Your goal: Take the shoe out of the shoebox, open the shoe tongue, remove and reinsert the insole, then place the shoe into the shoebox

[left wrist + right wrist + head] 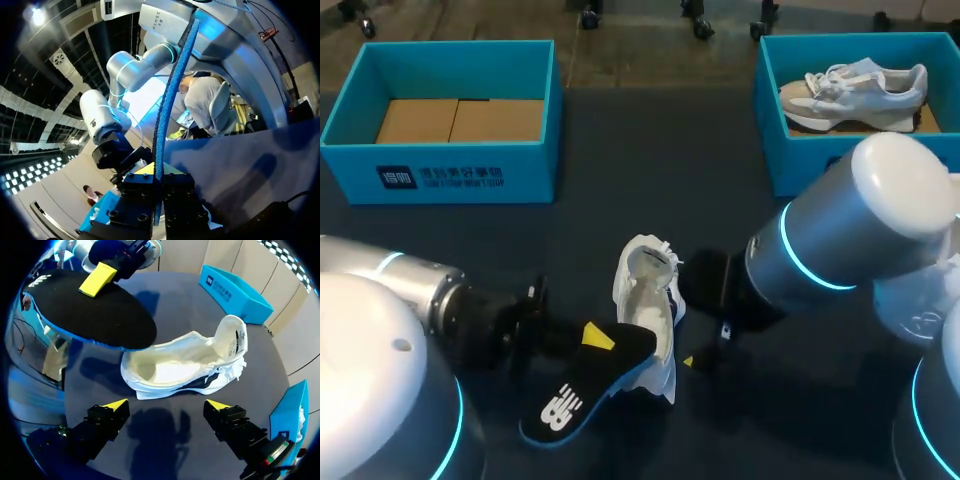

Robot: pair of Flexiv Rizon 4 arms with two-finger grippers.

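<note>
Black insole (pixel 582 395) is out, pinched by the left claw (pixel 598 337) at seven o'clock of the white shoe (pixel 645 300). Right claw (pixel 166 404) hangs spread at its three o'clock; next, I judge, the insole must slide back in toe-first

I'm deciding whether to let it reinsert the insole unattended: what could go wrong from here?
The left gripper pinches the insole by one edge only, so it may twist or slip when pushed in. The right gripper is open, off the shoe, so the shoe may slide or tip over.
</note>
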